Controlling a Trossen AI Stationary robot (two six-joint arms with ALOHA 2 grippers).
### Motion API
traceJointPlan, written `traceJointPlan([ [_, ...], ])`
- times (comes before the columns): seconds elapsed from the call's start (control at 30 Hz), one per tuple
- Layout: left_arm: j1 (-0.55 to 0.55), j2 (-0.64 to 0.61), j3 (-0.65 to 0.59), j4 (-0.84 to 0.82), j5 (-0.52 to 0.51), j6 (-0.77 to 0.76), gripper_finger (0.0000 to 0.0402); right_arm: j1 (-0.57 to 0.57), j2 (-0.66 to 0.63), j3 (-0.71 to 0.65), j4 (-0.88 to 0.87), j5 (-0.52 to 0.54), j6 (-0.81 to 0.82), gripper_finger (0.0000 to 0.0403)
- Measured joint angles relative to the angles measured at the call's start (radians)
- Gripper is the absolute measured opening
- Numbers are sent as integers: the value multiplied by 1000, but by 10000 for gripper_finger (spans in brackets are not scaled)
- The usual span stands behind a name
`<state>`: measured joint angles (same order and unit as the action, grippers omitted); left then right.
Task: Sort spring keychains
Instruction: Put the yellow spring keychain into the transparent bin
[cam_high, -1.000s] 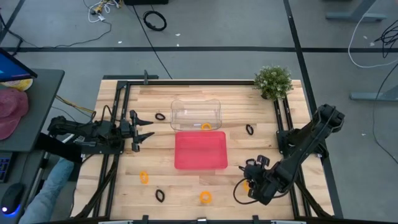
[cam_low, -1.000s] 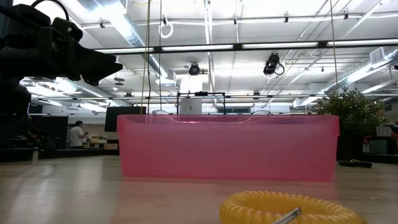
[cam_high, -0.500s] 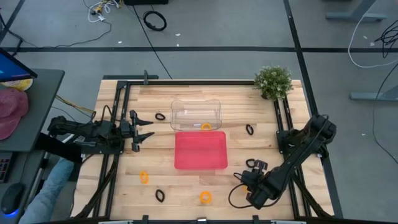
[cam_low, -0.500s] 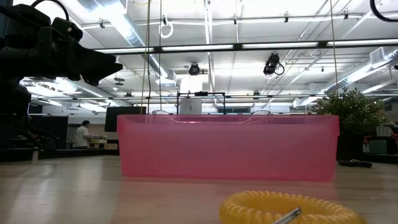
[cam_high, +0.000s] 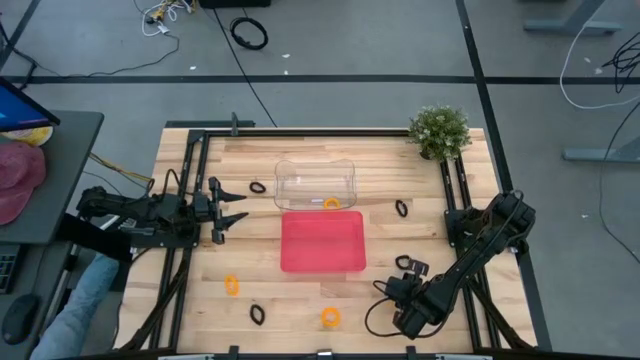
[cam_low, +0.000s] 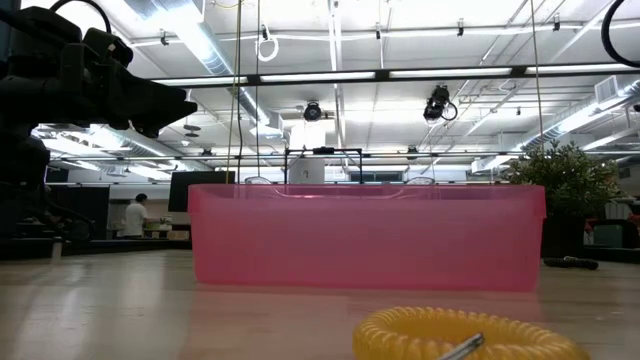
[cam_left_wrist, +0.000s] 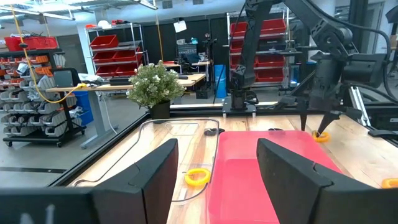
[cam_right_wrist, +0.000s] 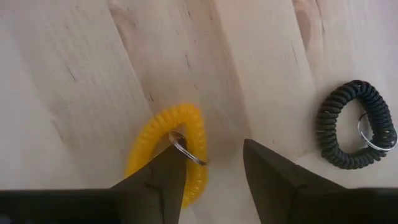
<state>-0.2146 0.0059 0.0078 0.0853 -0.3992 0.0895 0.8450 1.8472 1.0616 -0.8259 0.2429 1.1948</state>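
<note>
Wooden counter (cam_high: 400, 170), lower right of frame: right gripper (cam_right_wrist: 208, 163) has shifted leftward and lower, fingers apart, probably straddling an orange spring keychain (cam_right_wrist: 168, 149), so pickup looks imminent; left gripper (cam_high: 232, 210) waits mid-left, fingers apart.

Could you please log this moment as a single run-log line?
right gripper: open, fingers astride orange coiled spring keychain on wooden table | left gripper: open, idle beside red plastic tray

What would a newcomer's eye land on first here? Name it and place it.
The red tray at the table's middle, with a clear bin just behind it holding one orange keychain. Next, the right gripper, open, low over a yellow keychain near the front right, a black keychain beside it.
</note>
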Motion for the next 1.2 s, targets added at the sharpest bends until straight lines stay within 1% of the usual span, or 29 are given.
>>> traceJointPlan([
  [0.1,0,0,0,0,0,0,222,-1,1,0,4,-5,4,153],
  [0.17,0,0,0,0,0,0,222,-3,1,0,9,-14,2,134],
  [0.23,0,0,0,0,0,0,222,-6,2,0,12,-33,1,103],
  [0.33,0,0,0,0,0,0,222,-12,2,0,14,-60,-4,34],
  [0.37,0,0,0,0,0,0,222,-14,2,0,14,-72,-12,20],
  [0.4,0,0,0,0,0,0,222,-16,2,0,13,-84,-22,15],
  [0.53,0,0,0,0,0,0,222,-18,0,-1,4,-88,-26,17],
  [0.67,0,0,0,0,0,0,222,-13,-34,-8,-27,-83,-55,8],
  [0.77,0,0,0,0,0,0,222,0,-106,-8,-61,-16,-67,8],
  [0.87,0,0,0,0,0,0,222,9,-184,-7,-100,91,-58,8],
  [0.97,0,0,0,0,0,0,222,11,-260,-6,-66,197,-75,8],
  [1.2,0,0,0,0,0,0,222,-9,-395,-6,7,397,-258,7],
])
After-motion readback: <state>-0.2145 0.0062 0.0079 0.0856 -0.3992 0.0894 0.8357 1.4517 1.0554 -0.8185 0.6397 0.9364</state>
